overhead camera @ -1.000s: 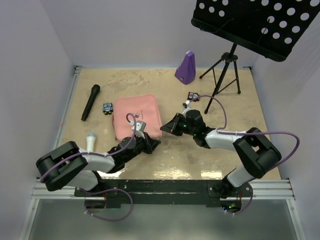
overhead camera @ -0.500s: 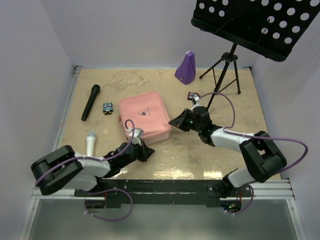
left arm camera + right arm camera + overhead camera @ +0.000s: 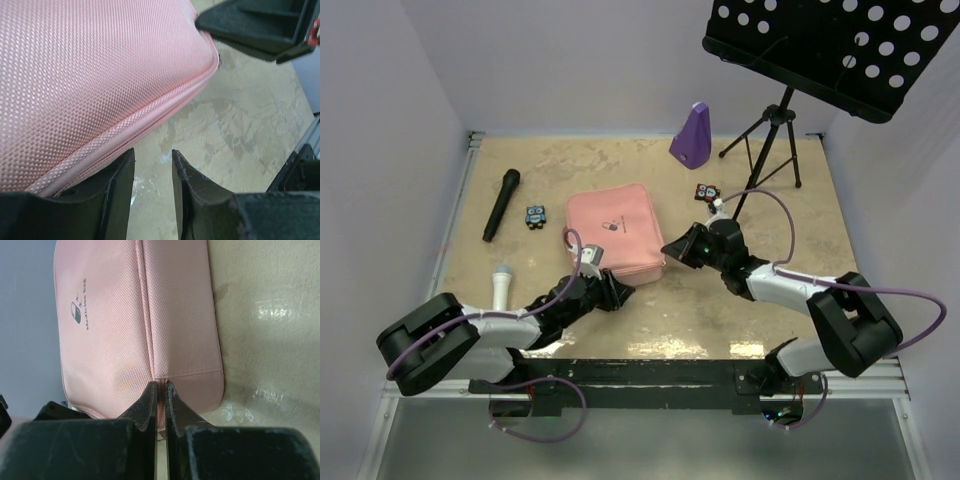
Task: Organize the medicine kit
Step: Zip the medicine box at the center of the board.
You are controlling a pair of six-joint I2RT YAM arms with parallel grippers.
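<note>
At the near edge of the table (image 3: 720, 322) the two arms reach forward and inward towards the same object. The left gripper (image 3: 617, 293) lies low against the near edge of the medicine kit (image 3: 615, 235). In its wrist view its fingers (image 3: 120, 175) stand a little apart, with bare tabletop showing in the gap and nothing held; one finger is at, perhaps touching, the kit's piped edge. Just to the left of that arm lies a white microphone (image 3: 501, 285) with a silver head. The right gripper (image 3: 672, 247) meets the kit's near right corner, and its wrist view shows its jaws all but closed on a thin pink sliver at the zip seam. I cannot tell whether that sliver is a pull tab or fabric. The kit itself lies flat and zipped shut near the middle of the table, slightly turned, with its lid up and the small pill logo (image 3: 76, 313) beside printed lettering. Left of it sits a small patterned item (image 3: 535, 215), and further left a black microphone (image 3: 501, 204). Beyond the right gripper lies a second small patterned item (image 3: 706, 192). At the far edge stands a purple metronome-shaped object (image 3: 691, 131), and to its right a black music stand (image 3: 770, 150) on a tripod, its perforated desk overhanging the far right corner.
</note>
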